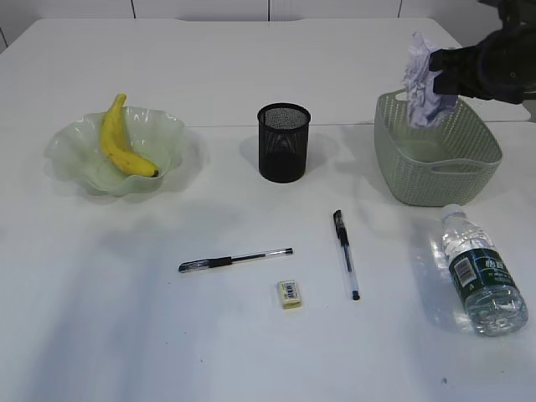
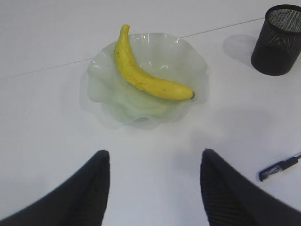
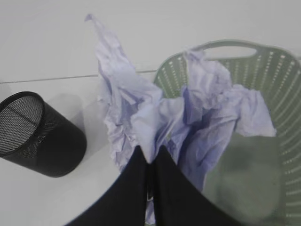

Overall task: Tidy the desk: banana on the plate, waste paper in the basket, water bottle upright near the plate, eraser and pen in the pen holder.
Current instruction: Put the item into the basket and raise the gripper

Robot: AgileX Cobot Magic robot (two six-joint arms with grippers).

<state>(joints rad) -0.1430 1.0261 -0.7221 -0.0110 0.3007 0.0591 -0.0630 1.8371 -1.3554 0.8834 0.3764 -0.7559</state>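
A yellow banana lies on the pale green glass plate; both show in the left wrist view, banana, plate. My right gripper is shut on crumpled lilac waste paper and holds it over the green basket. The paper also shows in the exterior view. A black mesh pen holder stands mid-table. Two pens, a yellow eraser and a lying water bottle are on the table. My left gripper is open and empty, in front of the plate.
The white table has a seam across it behind the plate and pen holder. The basket is otherwise empty inside. The pen holder stands left of the basket. One pen tip lies right of the left gripper.
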